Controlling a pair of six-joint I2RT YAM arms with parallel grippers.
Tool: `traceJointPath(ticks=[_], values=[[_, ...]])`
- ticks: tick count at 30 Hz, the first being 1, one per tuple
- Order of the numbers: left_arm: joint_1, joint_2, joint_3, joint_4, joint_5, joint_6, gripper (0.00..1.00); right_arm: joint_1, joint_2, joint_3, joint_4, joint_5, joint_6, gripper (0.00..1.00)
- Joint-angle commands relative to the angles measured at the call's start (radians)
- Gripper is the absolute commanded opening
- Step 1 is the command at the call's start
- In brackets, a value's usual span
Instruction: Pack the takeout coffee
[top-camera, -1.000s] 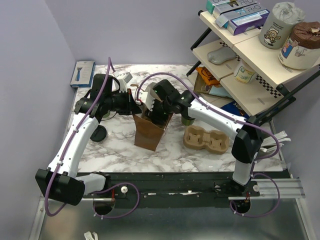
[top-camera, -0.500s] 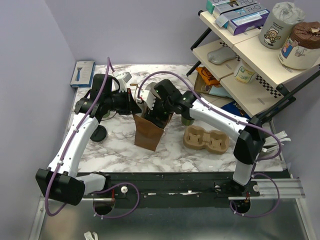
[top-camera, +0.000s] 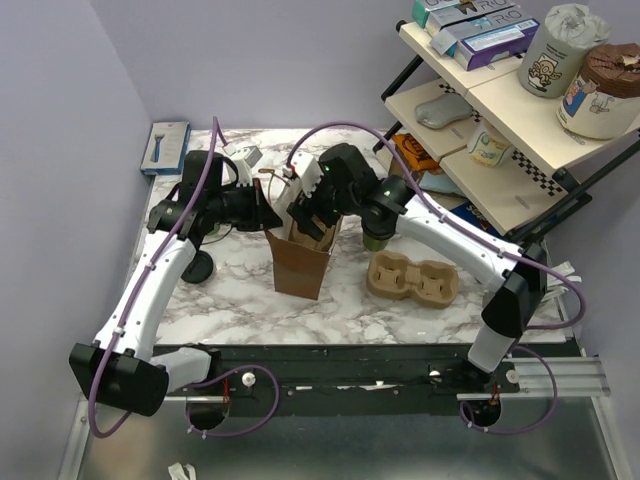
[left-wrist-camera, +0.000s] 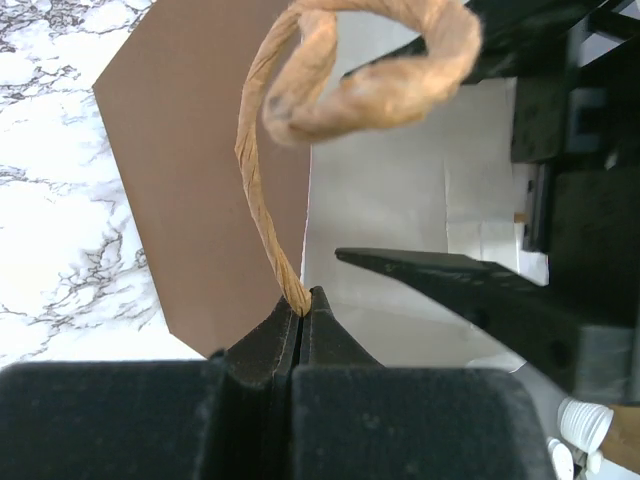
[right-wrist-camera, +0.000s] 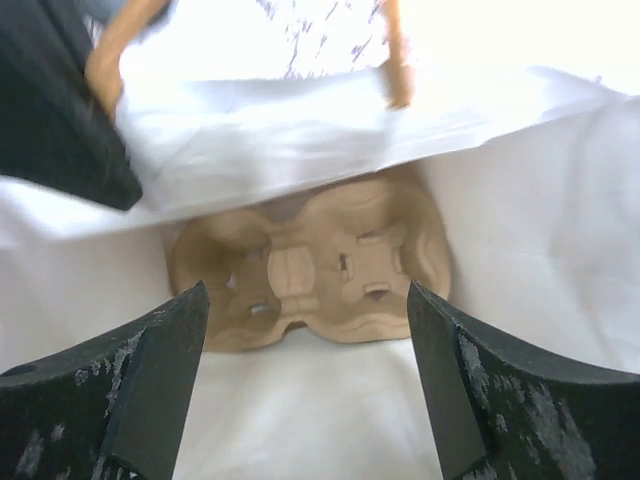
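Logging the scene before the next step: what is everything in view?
paper bag: one, brown, upright, centre
pulp tray: one, brown, right of bag
second pulp tray: one, brown, at the bag's bottom
takeout coffee: one, black lid, left of bag
green cup: one, dark green, behind the tray
blue box: one, blue, far left corner
shelf: one, cream, far right
left gripper: shut on bag handle
right gripper: open, at bag mouth

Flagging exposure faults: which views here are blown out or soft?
Right wrist: paper bag lining blown out to white, pulp tray inside soft. Left wrist: bag handle loop blurred up close. Top external: evenly lit, sharp.
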Motion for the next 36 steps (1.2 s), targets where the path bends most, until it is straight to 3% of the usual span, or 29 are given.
traceJointPath(ticks=[1,6,12,18,22,23,26,28,33,36], values=[[-0.001,-0.036,-0.007,0.036,0.007,-0.017,0.0,0.006,-0.013,0.046,0.033,0.063,0.058,0.86],[-0.005,-0.05,-0.019,0.042,-0.048,-0.053,0.0,0.008,-0.069,0.047,0.082,0.141,0.15,0.87],[-0.024,-0.081,-0.041,0.083,-0.18,-0.153,0.0,0.006,-0.206,0.083,0.203,0.244,0.286,1.0],[-0.055,-0.115,-0.058,0.117,-0.297,-0.228,0.0,0.008,-0.241,0.07,0.322,0.248,0.4,1.0],[-0.06,-0.107,-0.084,0.112,-0.402,-0.316,0.0,0.008,-0.237,0.081,0.296,0.438,0.463,1.0],[-0.06,-0.102,-0.081,0.103,-0.416,-0.328,0.0,0.008,-0.226,0.099,0.265,0.531,0.493,1.0],[-0.061,-0.102,-0.091,0.114,-0.439,-0.365,0.0,0.006,-0.165,0.169,0.087,0.598,0.547,1.0],[-0.061,-0.108,-0.113,0.135,-0.479,-0.389,0.0,0.006,-0.124,0.182,-0.012,0.58,0.585,1.0],[-0.063,-0.084,-0.094,0.126,-0.493,-0.399,0.0,0.006,-0.028,0.216,-0.088,0.362,0.641,0.99],[-0.063,-0.075,-0.093,0.143,-0.468,-0.403,0.0,0.006,0.036,0.265,-0.14,0.325,0.647,0.97]])
